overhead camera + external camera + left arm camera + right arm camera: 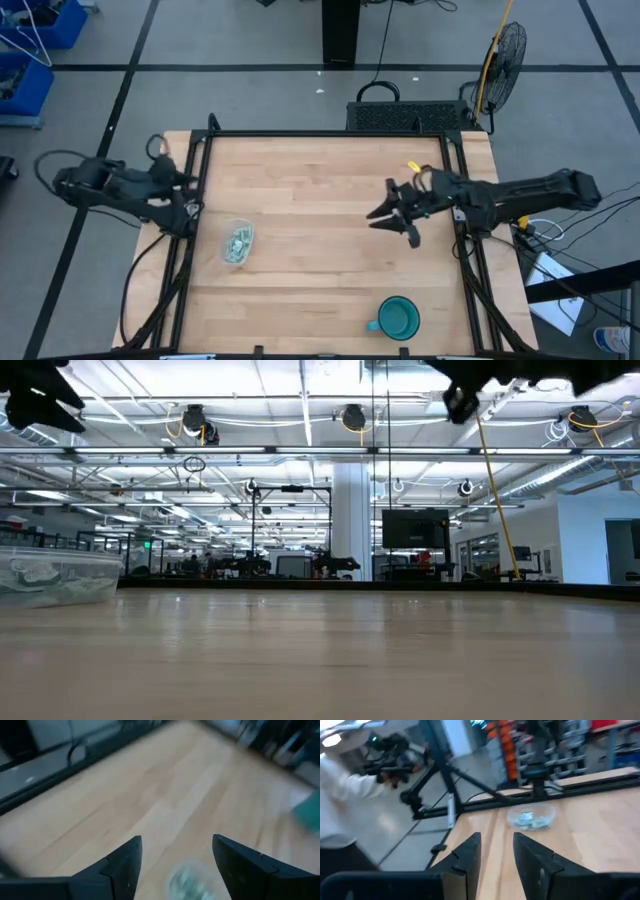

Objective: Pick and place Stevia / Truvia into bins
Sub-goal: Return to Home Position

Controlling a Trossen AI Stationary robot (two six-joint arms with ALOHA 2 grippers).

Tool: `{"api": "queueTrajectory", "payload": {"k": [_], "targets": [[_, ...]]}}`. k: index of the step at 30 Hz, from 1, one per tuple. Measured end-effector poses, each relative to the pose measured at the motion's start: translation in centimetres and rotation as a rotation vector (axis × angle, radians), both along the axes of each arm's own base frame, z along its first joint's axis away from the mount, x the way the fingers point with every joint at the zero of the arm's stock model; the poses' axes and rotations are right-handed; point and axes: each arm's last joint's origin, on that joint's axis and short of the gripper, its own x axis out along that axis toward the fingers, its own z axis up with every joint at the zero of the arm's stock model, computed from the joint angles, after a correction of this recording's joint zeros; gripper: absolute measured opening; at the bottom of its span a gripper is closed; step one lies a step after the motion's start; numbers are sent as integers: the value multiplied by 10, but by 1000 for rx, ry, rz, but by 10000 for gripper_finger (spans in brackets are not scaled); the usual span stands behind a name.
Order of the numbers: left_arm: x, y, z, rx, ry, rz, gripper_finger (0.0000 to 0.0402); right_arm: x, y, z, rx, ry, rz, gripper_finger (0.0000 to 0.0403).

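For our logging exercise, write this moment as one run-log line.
sachets: in clear tub | left pincer: open, left edge of table | right pincer: open, over right half

bright overhead light, blurred wrist views

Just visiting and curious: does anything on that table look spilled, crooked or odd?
Nothing stands out. The sachets lie inside the tub, with none loose on the table. The cup stands upright. The left gripper and right gripper are open and empty.
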Motion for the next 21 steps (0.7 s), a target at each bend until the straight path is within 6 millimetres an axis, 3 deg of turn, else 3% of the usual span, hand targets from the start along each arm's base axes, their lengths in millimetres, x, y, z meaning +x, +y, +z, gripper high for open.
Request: {"api": "queueTrajectory", "payload": {"k": [4, 8, 11, 14, 21], "targets": [[-8, 2, -13, -19, -224, -2, 241, -25, 3, -34, 89, -64, -92, 110], [3, 0, -25, -14, -406, -28, 235, -49, 5, -67, 199, -184, -63, 110], [16, -4, -36, 51, -445, -67, 230, -65, 4, -85, 206, -298, -49, 110], [23, -5, -43, 83, -463, -63, 225, -74, 4, -78, 226, -426, -38, 110], [6, 2, -24, 168, -542, 20, 218, -76, 3, -89, 213, -287, -54, 110]]}}
